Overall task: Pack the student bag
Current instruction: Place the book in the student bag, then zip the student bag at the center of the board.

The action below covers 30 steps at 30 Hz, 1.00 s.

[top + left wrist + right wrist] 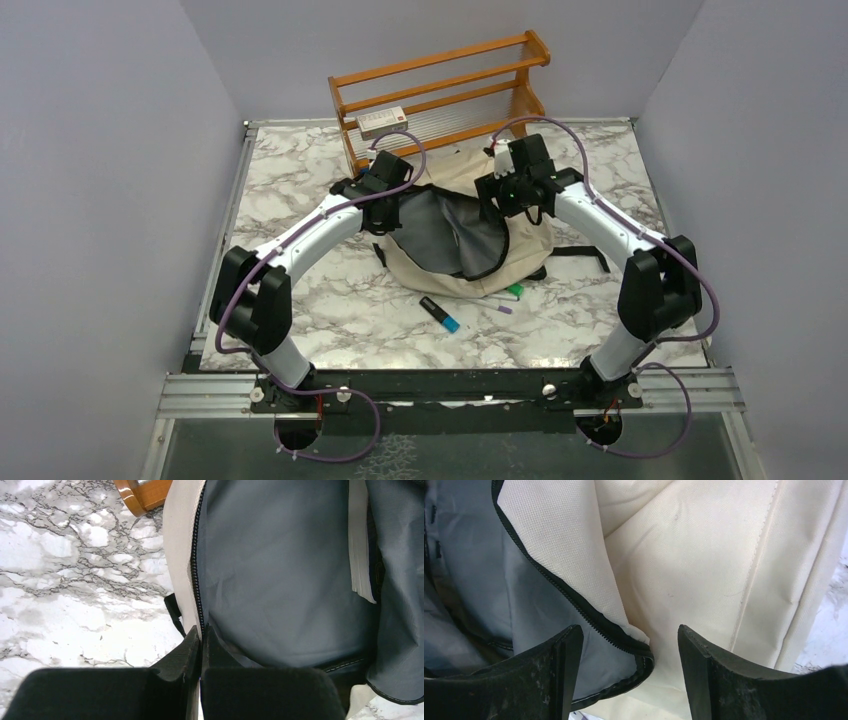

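Marble-look bench (300, 300) with plain grey walls round it, wooden rack (440, 75) at the back with a small box (383, 120) on it. Both arms rise from the near edge, elbows flared out wide, forearms angling inward so they meet the bag (440, 275) from either side. The left gripper (201, 635) is pinched closed right on the bag's zipper edge (195, 570) at its left side. The right gripper (629, 635) is spread wide, holding nothing, with the turned-over flap (569, 555) sitting between its fingers. The bag lies flat mid-bench just in front of the rack, mouth facing up with the grey lining (450, 235) showing. It's slumped, but its long axis looks roughly back-to-front, with a black strap (585, 252) trailing off right. A few markers (440, 314) lie just in front of it.
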{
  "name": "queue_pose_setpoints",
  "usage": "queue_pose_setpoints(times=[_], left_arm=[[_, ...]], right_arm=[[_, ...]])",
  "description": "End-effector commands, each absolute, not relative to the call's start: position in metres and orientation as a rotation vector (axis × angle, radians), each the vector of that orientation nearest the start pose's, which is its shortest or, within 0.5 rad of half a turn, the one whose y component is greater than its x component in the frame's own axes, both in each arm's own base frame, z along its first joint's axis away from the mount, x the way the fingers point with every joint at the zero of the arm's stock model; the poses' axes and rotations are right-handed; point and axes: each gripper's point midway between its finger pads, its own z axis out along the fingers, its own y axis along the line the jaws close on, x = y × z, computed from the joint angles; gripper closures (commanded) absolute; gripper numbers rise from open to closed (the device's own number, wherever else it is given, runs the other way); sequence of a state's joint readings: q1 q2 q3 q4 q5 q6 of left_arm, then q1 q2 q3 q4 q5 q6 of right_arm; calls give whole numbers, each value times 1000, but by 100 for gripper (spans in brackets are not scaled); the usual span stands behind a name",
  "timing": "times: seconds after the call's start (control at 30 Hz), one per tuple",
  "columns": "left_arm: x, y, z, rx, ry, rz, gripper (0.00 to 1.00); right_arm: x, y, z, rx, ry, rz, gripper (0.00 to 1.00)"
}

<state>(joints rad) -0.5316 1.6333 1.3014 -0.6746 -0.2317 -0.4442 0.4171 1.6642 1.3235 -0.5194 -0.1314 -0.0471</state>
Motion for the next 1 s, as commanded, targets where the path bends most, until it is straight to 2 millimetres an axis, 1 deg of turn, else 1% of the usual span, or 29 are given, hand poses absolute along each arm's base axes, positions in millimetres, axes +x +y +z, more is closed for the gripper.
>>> queue_pose_setpoints(times=[0.0, 0.07, 0.13, 0.23, 0.3, 0.4, 0.47, 0.57, 0.67, 0.73, 0.83, 0.97], left_arm=[[349, -180, 147, 39, 2479, -134, 100], [348, -181, 147, 41, 2478, -142, 100], [347, -181, 146, 47, 2478, -145, 100], [347, -182, 145, 52, 2482, -150, 100], [347, -184, 146, 54, 2480, -163, 100], [349, -185, 146, 56, 2477, -167, 100], [349, -186, 147, 58, 2475, -175, 100], [348, -188, 148, 78, 2477, -187, 100], [347, -187, 149, 101, 2473, -182, 100], [346, -186, 150, 110, 2469, -181, 100], [344, -183, 150, 117, 2466, -171, 100], [342, -182, 153, 122, 2460, -177, 100]], right_arm=[[382, 197, 139, -683, 2345, 402, 26], [381, 198, 132, -688, 2346, 435, 27], [378, 201, 125, -696, 2347, 486, 32], [376, 200, 116, -688, 2358, 531, 44], [375, 200, 114, -693, 2343, 540, 51], [377, 197, 110, -693, 2328, 512, 60], [378, 197, 111, -698, 2320, 507, 68], [375, 204, 122, -714, 2284, 561, 84], [368, 215, 140, -723, 2258, 657, 98], [364, 223, 157, -738, 2244, 723, 99], [356, 232, 176, -764, 2229, 795, 99], [342, 243, 193, -811, 2252, 889, 99]])
